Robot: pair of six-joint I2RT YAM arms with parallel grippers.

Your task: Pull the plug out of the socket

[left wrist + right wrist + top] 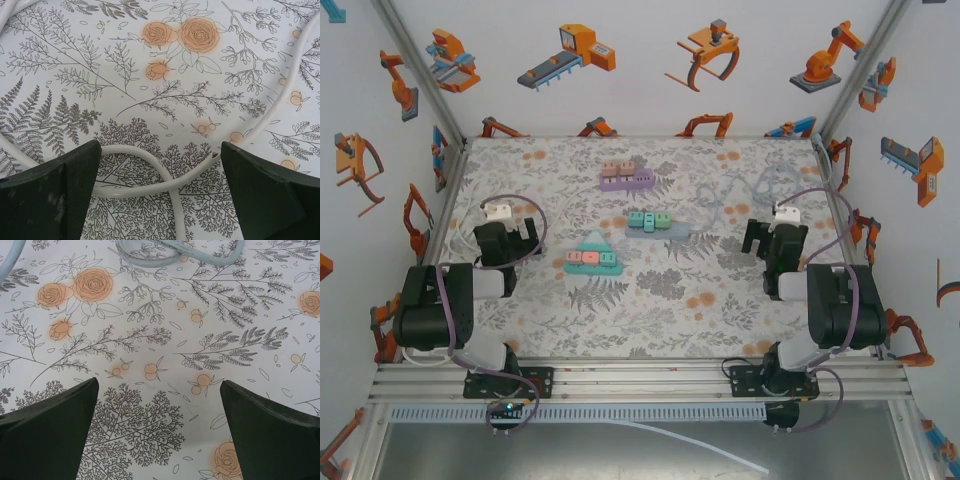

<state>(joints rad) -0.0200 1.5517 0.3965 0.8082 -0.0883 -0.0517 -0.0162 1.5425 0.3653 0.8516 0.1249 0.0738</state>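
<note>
One floral-printed surface fills the cell floor, walled on three sides by panels printed with orange robot figures.

Two dark arms are bolted at the near rail, the left arm and the right arm. Each reaches forward along its own side of the surface.

Three sockets lie in the middle of the surface, well apart from both arms:
- purple socket – farthest back, with brownish plugs seated on top;
- teal socket – centre, on a pale base, with teal blocks on top;
- triangular socket – nearest, teal, with a row of coral and teal blocks along its near edge.

At this scale, which block is plug and which is socket cannot be told with certainty.

Cables:
- white cable – loops on the surface between the left fingers and curves away on both sides in the left wrist view;
- grey cable – curls across the top of the right wrist view, well ahead of the fingers.

Grippers:
- left gripper – released, jaws spread wide, grasping nothing; the white cable lies below it.
- right gripper – released, jaws spread wide over bare print, grasping nothing.

Both grippers are far from the sockets.
</note>
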